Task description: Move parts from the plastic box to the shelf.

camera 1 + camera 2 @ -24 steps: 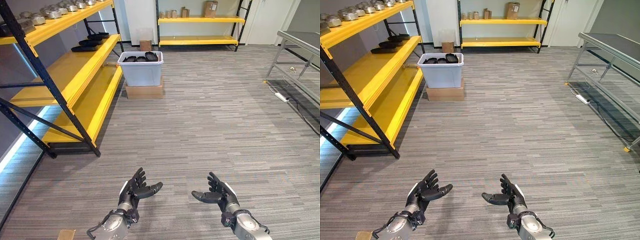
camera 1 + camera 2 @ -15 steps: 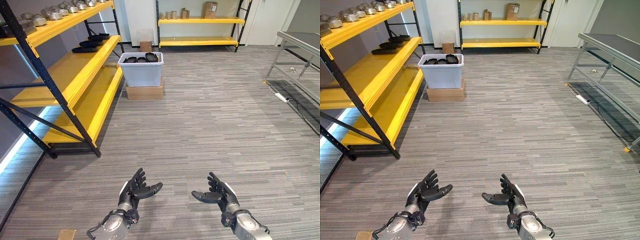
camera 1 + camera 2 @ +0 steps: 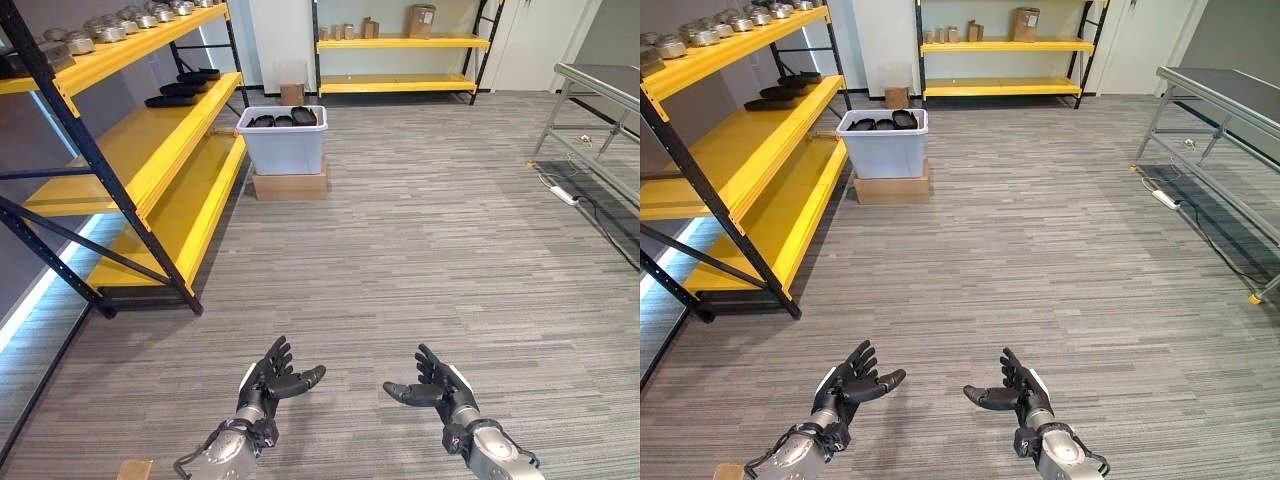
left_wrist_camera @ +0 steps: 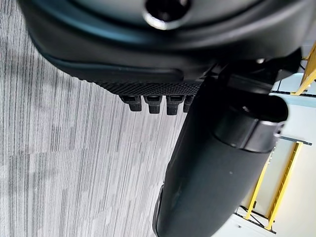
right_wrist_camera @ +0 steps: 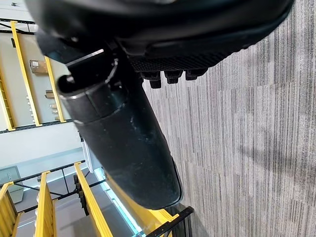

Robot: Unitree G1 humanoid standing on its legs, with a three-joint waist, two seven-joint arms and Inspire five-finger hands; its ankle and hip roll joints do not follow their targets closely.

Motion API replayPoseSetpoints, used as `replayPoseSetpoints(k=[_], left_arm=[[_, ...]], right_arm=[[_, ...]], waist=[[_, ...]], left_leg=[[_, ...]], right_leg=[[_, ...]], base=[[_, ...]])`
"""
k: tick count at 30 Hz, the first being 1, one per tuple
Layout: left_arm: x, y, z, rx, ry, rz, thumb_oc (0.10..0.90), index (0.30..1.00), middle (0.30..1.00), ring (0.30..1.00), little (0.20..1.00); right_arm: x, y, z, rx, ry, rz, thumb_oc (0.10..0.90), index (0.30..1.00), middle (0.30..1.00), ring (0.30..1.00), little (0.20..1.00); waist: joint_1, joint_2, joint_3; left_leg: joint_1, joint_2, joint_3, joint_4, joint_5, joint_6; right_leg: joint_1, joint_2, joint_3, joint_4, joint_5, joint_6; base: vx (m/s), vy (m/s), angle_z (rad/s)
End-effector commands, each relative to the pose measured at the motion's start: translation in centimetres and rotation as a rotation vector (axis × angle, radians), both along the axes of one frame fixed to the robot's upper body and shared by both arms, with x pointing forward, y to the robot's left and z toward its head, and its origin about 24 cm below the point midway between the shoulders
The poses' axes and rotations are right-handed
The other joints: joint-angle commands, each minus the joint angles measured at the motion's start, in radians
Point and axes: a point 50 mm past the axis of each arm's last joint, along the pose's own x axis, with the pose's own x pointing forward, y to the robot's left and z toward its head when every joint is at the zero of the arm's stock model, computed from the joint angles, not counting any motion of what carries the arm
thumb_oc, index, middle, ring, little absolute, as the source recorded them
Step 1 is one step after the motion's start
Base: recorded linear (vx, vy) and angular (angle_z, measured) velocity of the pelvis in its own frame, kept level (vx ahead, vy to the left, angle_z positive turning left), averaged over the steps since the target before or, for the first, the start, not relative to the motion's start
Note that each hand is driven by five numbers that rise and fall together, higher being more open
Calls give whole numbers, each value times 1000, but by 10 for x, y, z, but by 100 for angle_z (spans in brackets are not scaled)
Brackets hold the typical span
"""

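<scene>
Left eye view: left hand (image 3: 268, 378) and right hand (image 3: 437, 387) hover well above the grey carpet floor (image 3: 420, 250), palms facing each other, fingers spread and relaxed, nothing held. Plastic box (image 3: 283, 140) sits well ahead on a cardboard box (image 3: 289, 184), just beside the end of the yellow shelf (image 3: 150, 150) on the left. Dark parts (image 3: 283, 117) lie in the box. More dark parts on the shelf (image 3: 182, 87) rest on the middle level; metal parts (image 3: 120, 26) line the top level. A second yellow rack (image 3: 400, 60) stands at the far wall, a metal table (image 3: 600, 85) to the right.

Right eye view: same layout; both hands open and empty, well apart from the box.

Left wrist view: left hand's thumb (image 4: 217, 168) stands out straight, fingertips (image 4: 150, 102) in a row, carpet beyond, nothing in its hold.

Right wrist view: right hand's thumb (image 5: 123, 138) extended, fingertips (image 5: 173, 75) relaxed, empty; yellow shelf frame past it.
</scene>
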Motion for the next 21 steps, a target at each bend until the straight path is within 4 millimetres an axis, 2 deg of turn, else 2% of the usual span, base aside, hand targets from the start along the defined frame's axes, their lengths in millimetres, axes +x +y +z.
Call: replayPoseSetpoints(k=[1,5,8,9,11,14,15,16,17,18,20,21], left_arm=[[33,10,27,11,-187,25,900,1000,1000,1000,1000],[37,11,34,14,-221,23,900,1000,1000,1000,1000],[42,11,41,12,-249,14,900,1000,1000,1000,1000],[46,9,45,10,-268,2,900,1000,1000,1000,1000],[51,6,51,3,-295,-10,900,1000,1000,1000,1000],[58,3,61,-4,-337,-28,900,1000,1000,1000,1000],[58,3,61,-4,-338,-28,900,1000,1000,1000,1000],[58,1,62,-5,-341,-38,900,1000,1000,1000,1000],[59,0,64,1,-351,-51,900,1000,1000,1000,1000],[59,0,64,1,-351,-51,900,1000,1000,1000,1000],[62,-4,69,19,-373,-72,900,1000,1000,1000,1000],[63,-4,69,25,-376,-82,900,1000,1000,1000,1000]], right_arm=[[36,-1,36,15,-236,4,900,1000,1000,1000,1000],[37,-5,38,18,-247,-17,900,1000,1000,1000,1000],[40,-8,42,19,-260,-26,900,1000,1000,1000,1000],[42,-9,43,15,-267,-34,900,1000,1000,1000,1000],[44,-9,46,21,-281,-41,900,1000,1000,1000,1000],[47,-8,49,20,-295,-39,900,1000,1000,1000,1000],[47,-8,49,20,-295,-39,900,1000,1000,1000,1000],[46,-8,47,23,-288,-47,900,1000,1000,1000,1000],[41,-9,44,35,-277,-64,900,1000,1000,1000,1000],[41,-9,44,34,-277,-64,900,1000,1000,1000,1000],[40,-11,43,24,-274,-79,900,1000,1000,1000,1000],[38,-13,43,17,-272,-82,900,1000,1000,1000,1000]], waist=[[3,-18,-12],[10,-24,-5],[21,-35,6],[27,-42,15],[31,-44,27],[26,-32,47],[27,-33,45],[23,-31,49],[9,-21,65],[11,-22,64],[3,-6,98],[-6,10,109]], left_leg=[[20,36,-16,-3,-71,0],[14,38,-18,15,-79,3],[-32,31,-30,98,-114,12],[-73,22,-39,161,-144,22],[-108,4,-51,213,-174,37],[-141,-33,-67,250,-205,73],[-144,-34,-66,251,-205,74],[-147,-49,-69,252,-209,88],[-138,-80,-79,252,-215,118],[-141,-82,-77,253,-215,119],[-120,-102,-75,261,-229,143],[-91,-107,-77,251,-241,151]], right_leg=[[16,-58,-28,67,-108,31],[19,-59,-28,68,-111,30],[11,-71,-29,81,-113,33],[0,-85,-28,108,-119,36],[-24,-100,-24,156,-129,42],[-112,-137,0,306,-105,65],[-117,-139,1,311,-107,66],[-156,-152,17,376,-71,74],[-234,-175,51,530,44,73],[-239,-176,55,535,43,74],[-309,-201,52,671,115,76],[-375,-214,21,724,88,72]], base=[[0,0,0],[16,2,1],[0,17,0],[-14,68,5],[-15,115,15],[-39,180,7],[-11,165,5],[11,291,16],[10,291,10],[25,307,16],[67,288,10],[107,243,26]])
